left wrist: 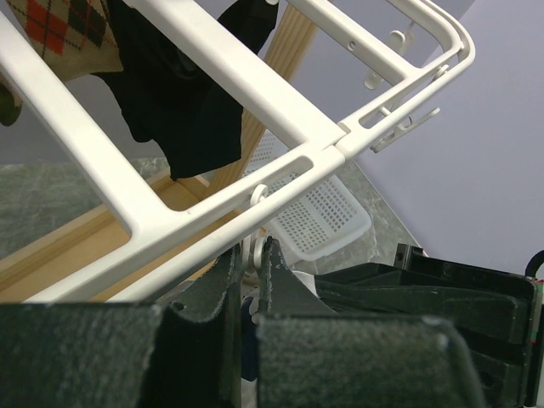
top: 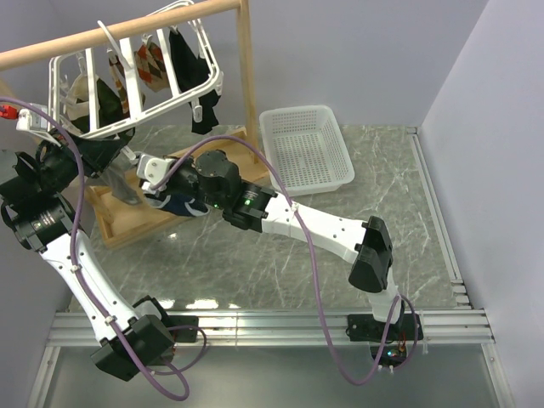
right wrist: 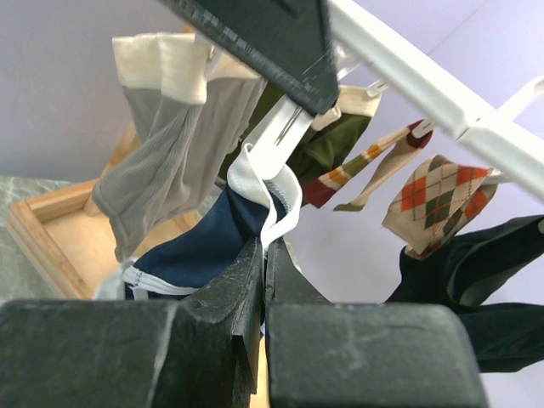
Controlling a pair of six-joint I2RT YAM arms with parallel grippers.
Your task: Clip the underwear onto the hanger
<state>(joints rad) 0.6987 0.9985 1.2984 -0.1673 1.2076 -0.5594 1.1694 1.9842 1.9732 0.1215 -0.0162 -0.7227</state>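
In the lower centre of the right wrist view, the right gripper (right wrist: 265, 255) is clamped on the navy underwear (right wrist: 191, 255). The white trim is lifted against a clip (right wrist: 274, 140) under the hanger (right wrist: 408, 68). In the lower centre of the left wrist view, the left gripper (left wrist: 252, 276) is closed, pinching the clip.

Grey marbled worktop (top: 255, 272) in view: white mesh basket (top: 306, 157) sits just right of centre, wooden stand base (top: 127, 223) at far left.

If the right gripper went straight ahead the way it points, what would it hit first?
Probably the white clip, just beyond the underwear that the right gripper pinches, though depth is unclear.
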